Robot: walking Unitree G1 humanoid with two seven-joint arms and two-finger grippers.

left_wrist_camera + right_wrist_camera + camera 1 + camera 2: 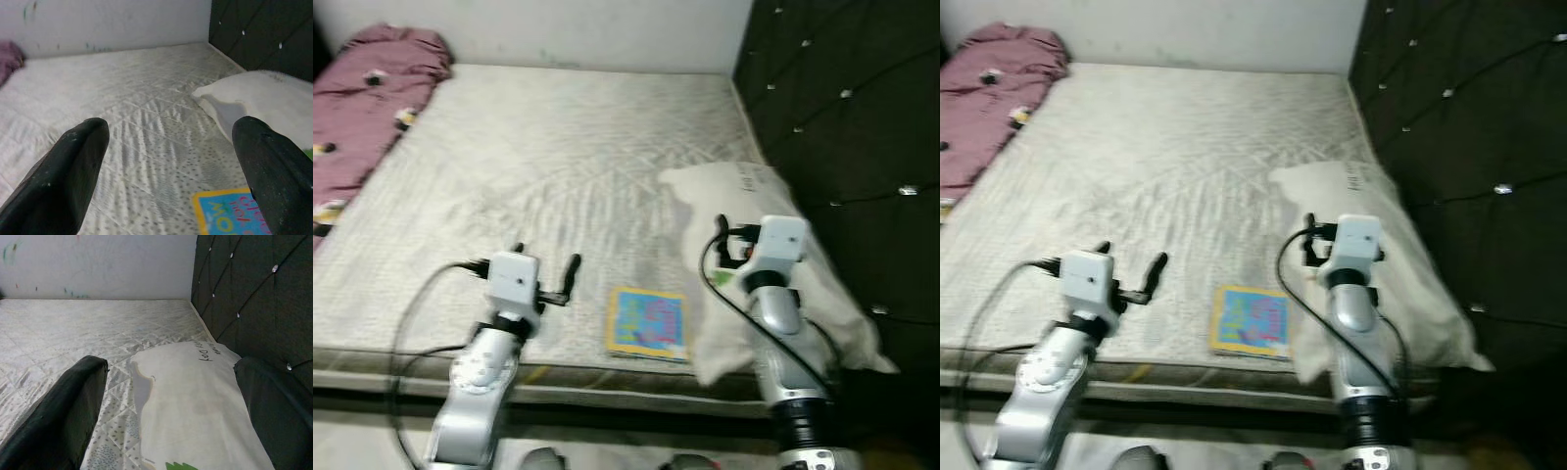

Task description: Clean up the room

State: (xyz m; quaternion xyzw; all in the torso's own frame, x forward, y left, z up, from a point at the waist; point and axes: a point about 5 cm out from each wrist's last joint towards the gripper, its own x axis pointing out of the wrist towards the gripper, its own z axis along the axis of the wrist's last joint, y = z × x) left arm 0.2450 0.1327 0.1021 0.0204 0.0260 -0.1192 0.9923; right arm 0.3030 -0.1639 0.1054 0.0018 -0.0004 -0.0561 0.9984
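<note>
step: reaching for clutter on the bed | book (648, 323) lying flat at mattress (538, 166) near edge, just beside pillow (773, 264) | left gripper (166, 171) spread, hovering beside book | right gripper (171, 406) spread over pillow | advice: coming in low, pinching the book's edge

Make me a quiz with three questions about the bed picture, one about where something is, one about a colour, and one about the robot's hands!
1. Where does the book lie?
A. near the mattress's front edge
B. on the pillow
C. on the floor

2. What colour is the blanket at the far left?
A. green
B. pink
C. black

3. How is the right tool?
A. shut on the pillow
B. holding the book
C. open, above the pillow

Answers: 1 A, it lies on the mattress between the arms. 2 B, pink with small prints. 3 C, its fingers stand apart over the white pillow.
</note>
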